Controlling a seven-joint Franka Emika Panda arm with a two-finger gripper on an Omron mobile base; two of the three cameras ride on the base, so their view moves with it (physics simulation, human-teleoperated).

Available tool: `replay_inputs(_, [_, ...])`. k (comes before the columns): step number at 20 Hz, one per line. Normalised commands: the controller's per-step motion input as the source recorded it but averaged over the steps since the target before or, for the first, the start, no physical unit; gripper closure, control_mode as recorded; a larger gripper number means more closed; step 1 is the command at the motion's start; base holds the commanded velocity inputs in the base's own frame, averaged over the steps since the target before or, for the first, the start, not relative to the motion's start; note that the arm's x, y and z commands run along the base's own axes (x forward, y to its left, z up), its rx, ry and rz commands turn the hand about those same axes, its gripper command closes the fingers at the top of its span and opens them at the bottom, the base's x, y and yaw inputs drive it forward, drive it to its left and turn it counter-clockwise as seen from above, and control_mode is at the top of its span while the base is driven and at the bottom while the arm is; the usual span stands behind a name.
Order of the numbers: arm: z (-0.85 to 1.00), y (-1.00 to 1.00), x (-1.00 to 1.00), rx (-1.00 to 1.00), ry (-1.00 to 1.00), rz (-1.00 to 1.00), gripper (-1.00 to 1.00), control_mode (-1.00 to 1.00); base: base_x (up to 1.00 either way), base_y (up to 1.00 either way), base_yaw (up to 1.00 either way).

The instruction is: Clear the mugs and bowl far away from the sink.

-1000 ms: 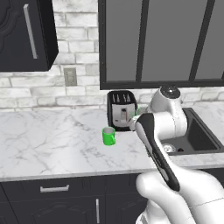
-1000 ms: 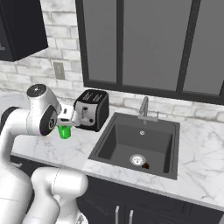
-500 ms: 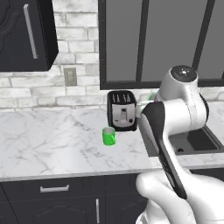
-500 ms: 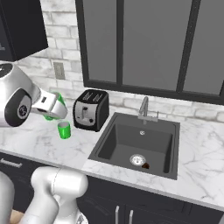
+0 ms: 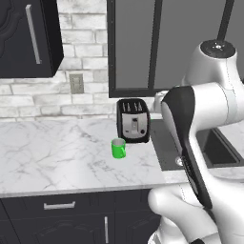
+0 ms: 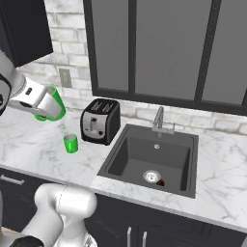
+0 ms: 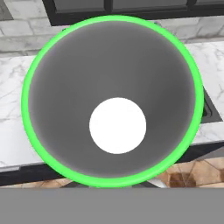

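A bright green mug (image 6: pixel 57 105) hangs in the air above the left counter, with my gripper (image 6: pixel 47 103) shut on it. Seen from the hand, this mug's (image 7: pixel 112 98) grey inside and green rim face the camera, and my fingertips are hidden behind it. A second green mug (image 5: pixel 118 148) (image 6: pixel 71 143) stands upright on the marble counter just left of the toaster, below and to the right of the held one. The dark sink (image 6: pixel 119 155) (image 5: pixel 220 150) lies right of the toaster. The bowl is out of view.
A black and silver toaster (image 5: pixel 133 120) (image 6: pixel 100 120) stands between the standing mug and the sink. A chrome faucet (image 6: pixel 158 118) rises behind the basin. Dark wall cabinets (image 5: pixel 28 38) hang at upper left, over open marble counter (image 5: pixel 47 152).
My arm has lifted and swung left, away from the toaster, carrying the held mug higher above the counter. The mug on the counter has stayed put.
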Motion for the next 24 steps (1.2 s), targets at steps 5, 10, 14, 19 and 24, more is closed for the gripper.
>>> replay_inputs(5, [0.0,0.0,-0.09,0.0,-0.01,0.0,1.0,1.0,-0.34,0.07,0.0])
replay_inputs(10, [0.0,0.0,0.0,0.0,0.0,0.0,1.0,1.0,-0.48,0.12,0.12])
replay_inputs(14, [0.0,0.0,0.0,0.0,0.0,0.0,1.0,1.0,-0.25,0.41,0.27])
replay_inputs(19, [0.0,0.0,0.0,0.0,0.0,0.0,1.0,1.0,-0.04,0.48,0.53])
replay_inputs(24, [0.0,0.0,0.0,0.0,0.0,0.0,1.0,1.0,0.0,0.44,0.76])
